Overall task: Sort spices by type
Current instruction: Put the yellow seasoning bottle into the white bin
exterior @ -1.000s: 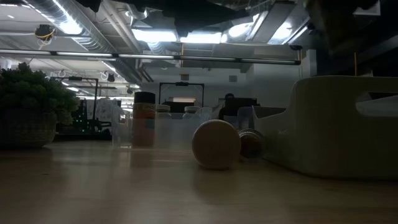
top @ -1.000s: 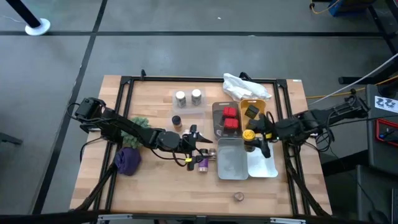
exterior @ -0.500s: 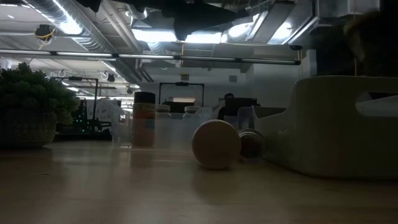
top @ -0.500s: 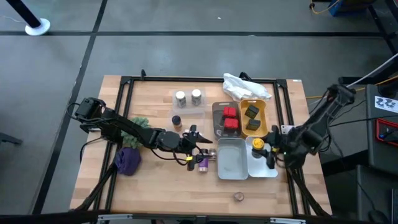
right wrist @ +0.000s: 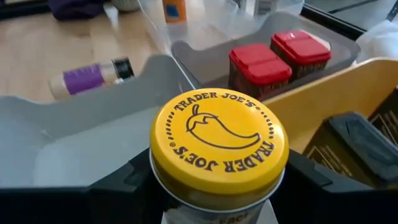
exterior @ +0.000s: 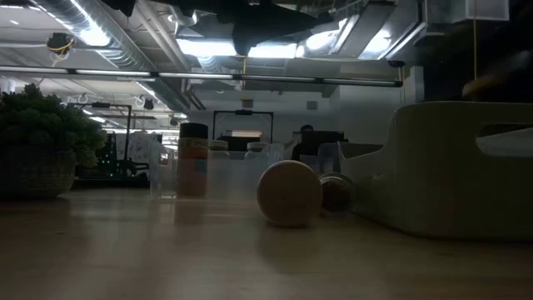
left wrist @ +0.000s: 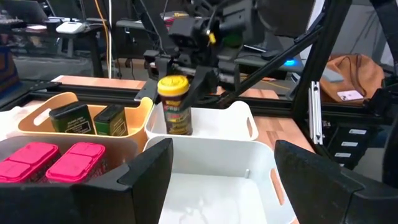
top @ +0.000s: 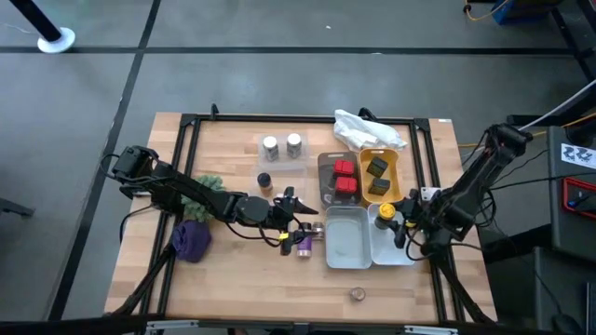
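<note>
The right gripper (top: 402,223) grasps the upright yellow-lidded spice jar (top: 386,213) over the white plastic bin (top: 406,253), lower right.

dark jointed arms, yellow accents

A yellow-capped jar (top: 386,214) stands upright in the far end of the white bin on the right. Two red square tins (top: 345,176) sit flat in the grey tray, one beyond the other. Right of them, two dark rectangular tins (top: 377,175) lie in the yellow bin. Two silver-capped jars (top: 282,145) stand side by side at the far middle of the table; a dark-capped jar (top: 264,180) stands nearer. A purple-labelled jar (top: 304,245) lies on its side left of the grey bin. A small round tin (top: 358,294) rests near the front edge.
</note>
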Robot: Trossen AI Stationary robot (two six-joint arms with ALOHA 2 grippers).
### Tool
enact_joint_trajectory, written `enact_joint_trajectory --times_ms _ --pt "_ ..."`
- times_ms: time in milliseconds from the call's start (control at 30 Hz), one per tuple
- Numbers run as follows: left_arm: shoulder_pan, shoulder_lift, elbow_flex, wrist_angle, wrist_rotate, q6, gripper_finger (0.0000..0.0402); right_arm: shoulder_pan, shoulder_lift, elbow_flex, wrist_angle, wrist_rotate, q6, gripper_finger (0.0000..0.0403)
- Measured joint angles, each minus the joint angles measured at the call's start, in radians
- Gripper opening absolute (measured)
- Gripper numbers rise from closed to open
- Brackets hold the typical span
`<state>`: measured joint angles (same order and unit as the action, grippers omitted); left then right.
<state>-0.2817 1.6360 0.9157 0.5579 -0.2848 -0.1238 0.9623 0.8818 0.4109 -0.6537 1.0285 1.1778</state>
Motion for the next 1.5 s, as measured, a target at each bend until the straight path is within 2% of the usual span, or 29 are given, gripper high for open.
enact_joint_trajectory --times_ms 333,633,1033,1500 --pt "0.000 0.000 0.000 -0.001 0.000 0.000 0.0265 0.000 0.054 -0.098 0.125 0.003 -0.002 0.0216" --pt "0.000 0.000 0.000 -0.001 -0.005 0.000 0.0265 0.000 0.122 -0.112 0.138 -0.009 0.000 0.0234" --pt "0.000 0.000 0.000 -0.001 -0.007 0.000 0.0265 0.000 0.132 -0.112 0.139 -0.250 0.004 0.0240" --pt "0.001 0.000 0.000 -0.001 -0.007 0.000 0.0265 -0.001 0.114 -0.111 0.137 -0.352 0.003 0.0241"
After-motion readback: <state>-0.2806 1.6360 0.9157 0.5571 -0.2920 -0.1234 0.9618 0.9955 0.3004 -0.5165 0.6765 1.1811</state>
